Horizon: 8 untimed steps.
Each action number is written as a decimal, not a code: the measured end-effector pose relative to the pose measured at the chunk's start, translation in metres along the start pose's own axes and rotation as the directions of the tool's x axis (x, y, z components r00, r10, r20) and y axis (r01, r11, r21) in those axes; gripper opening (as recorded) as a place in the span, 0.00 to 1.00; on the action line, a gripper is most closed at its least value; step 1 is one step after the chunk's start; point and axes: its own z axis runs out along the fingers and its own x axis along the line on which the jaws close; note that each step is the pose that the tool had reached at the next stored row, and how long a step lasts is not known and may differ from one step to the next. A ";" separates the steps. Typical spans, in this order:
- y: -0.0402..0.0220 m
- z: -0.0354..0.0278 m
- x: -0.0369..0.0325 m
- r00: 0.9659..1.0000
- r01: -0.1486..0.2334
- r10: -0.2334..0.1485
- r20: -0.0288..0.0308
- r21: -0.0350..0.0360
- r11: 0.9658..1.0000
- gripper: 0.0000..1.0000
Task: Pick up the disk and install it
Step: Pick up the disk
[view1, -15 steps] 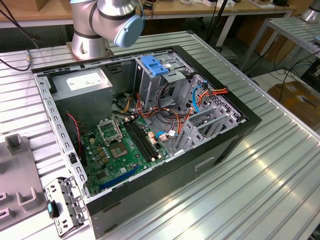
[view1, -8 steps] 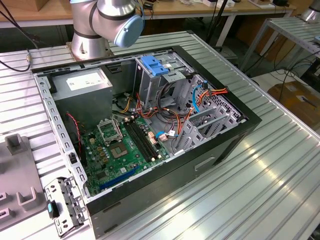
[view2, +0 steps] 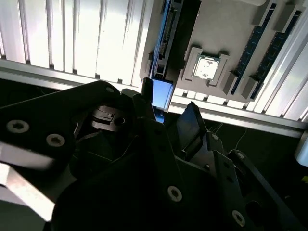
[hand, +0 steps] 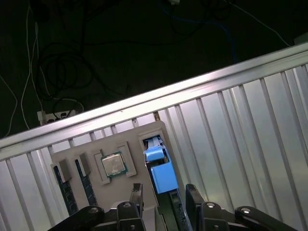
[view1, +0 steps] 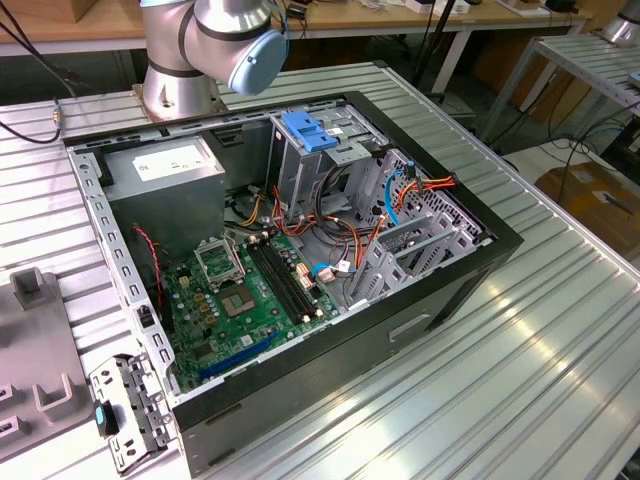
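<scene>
The disk [hand: 161, 174] stands on edge in a slot of a grey parts tray [hand: 144, 132], its blue plastic end uppermost. In both wrist views my gripper [hand: 163, 195] hangs well above it, open, with one dark finger [hand: 136, 193] on each side of the disk's line and nothing held. In the second wrist view the disk [view2: 161, 93] shows its blue end just past the gripper [view2: 168, 118], and its thin edge runs on along the tray [view2: 226, 29]. The open computer case [view1: 300, 250] lies on the table in the exterior view.
Beside the disk, the tray holds a processor chip [hand: 113, 165] and memory sticks [hand: 65, 190]. Inside the case are a green motherboard [view1: 245, 295], a grey power-supply box [view1: 165, 175], a metal cage with a blue top [view1: 310, 130] and loose cables. The ribbed table's edge [hand: 159, 94] is near the tray.
</scene>
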 end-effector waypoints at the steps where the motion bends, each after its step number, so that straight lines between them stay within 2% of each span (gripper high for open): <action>1: 0.0000 0.0000 0.0000 1.000 0.001 -0.001 0.000 0.000 1.000 0.48; 8: 0.0000 0.0000 0.0000 1.000 0.008 -0.008 0.000 0.000 1.000 0.48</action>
